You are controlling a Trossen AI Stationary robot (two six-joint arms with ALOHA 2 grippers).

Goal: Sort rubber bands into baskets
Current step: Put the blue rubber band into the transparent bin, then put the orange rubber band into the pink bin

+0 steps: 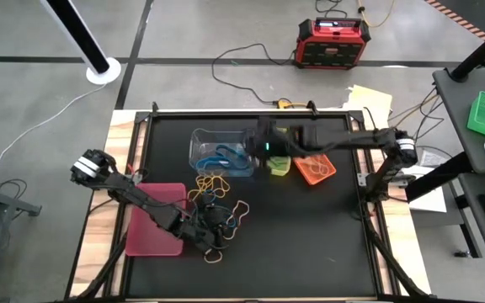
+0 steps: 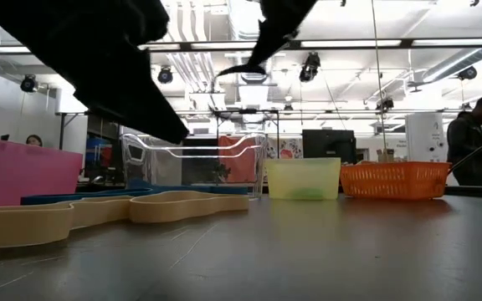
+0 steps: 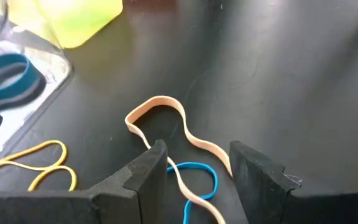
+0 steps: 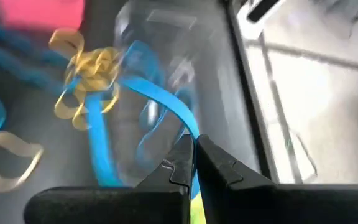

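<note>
- Blue, floppy rubber band (image 4: 160, 102) hangs pinched in the right gripper (image 4: 194, 163) above the clear plastic tub (image 1: 219, 151).
- Left gripper (image 3: 197, 171), jaws apart, straddles a limp tan rubber band (image 3: 166, 121); I'd pinch one strand.

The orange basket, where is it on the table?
In the high view the orange basket sits toward the table's right, beside the yellow-green bin, under the right arm.

Three baskets stand in a row at the back of the surface (image 1: 327, 227): tub (image 1: 219, 151) leftmost, small bin (image 1: 279, 165) in the middle, mesh bin (image 1: 315, 168) rightmost. A flat tray (image 1: 154, 220) lies front left. Loose rubber bands (image 1: 217, 198) lie between tray and tub.
</note>
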